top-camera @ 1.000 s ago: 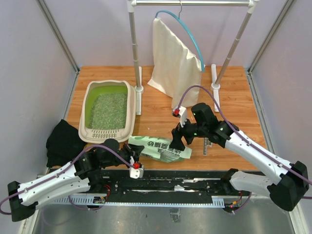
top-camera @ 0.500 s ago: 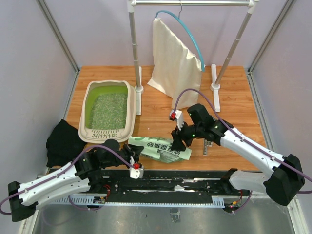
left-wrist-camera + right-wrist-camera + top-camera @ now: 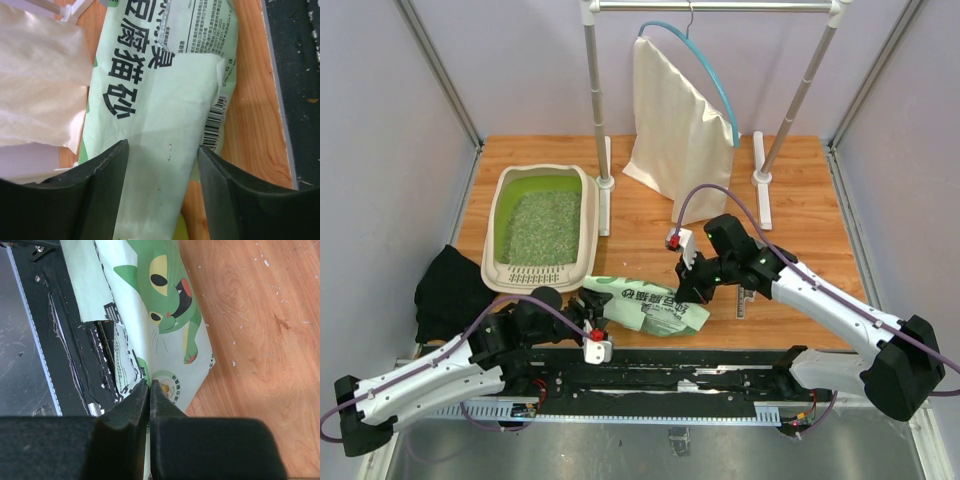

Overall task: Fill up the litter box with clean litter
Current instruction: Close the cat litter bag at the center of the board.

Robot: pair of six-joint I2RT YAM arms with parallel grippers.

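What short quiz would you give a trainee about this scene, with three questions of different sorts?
1. True or false: the litter box already holds some clean litter.
2. Multiple choice: the right claw is A) open, B) shut on the green bag, C) shut on the litter box.
3. Fill in: the green bag lies on a ___ table.

Key: 1 true; 2 B; 3 wooden.
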